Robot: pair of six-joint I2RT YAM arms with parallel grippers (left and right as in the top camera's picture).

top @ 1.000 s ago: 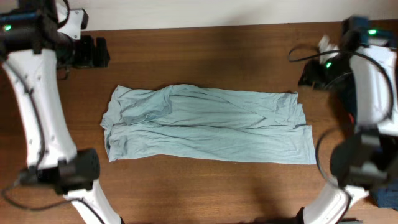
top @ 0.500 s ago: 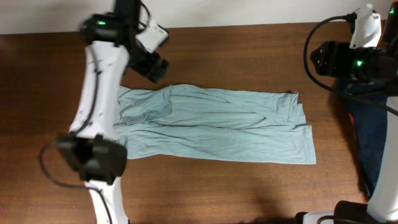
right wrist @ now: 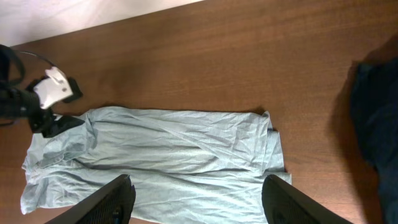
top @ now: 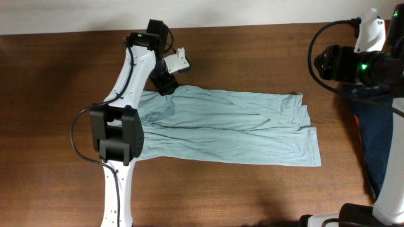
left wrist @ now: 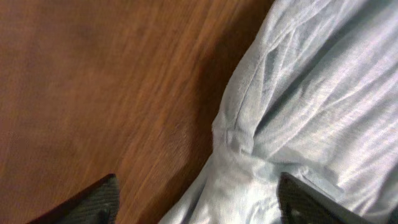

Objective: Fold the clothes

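Overhead, left tool [top: 166, 84] meets T-shirt [top: 240, 129] far edge.

- T-shirt [top: 227, 126]: pale grey-blue, thin, plain, wrinkled.
- Folded lengthwise into a long band, lying flat.
- Lies mid-tabletop [top: 252, 189], running left to right; straight hem end nearer the right edge, bunched collar end at the left.

Looks like a robotics lab: a bare wooden bench [top: 252, 195] against a plain white wall [top: 252, 11], white robot arms [top: 129, 75] trailing black cables [top: 311, 57].
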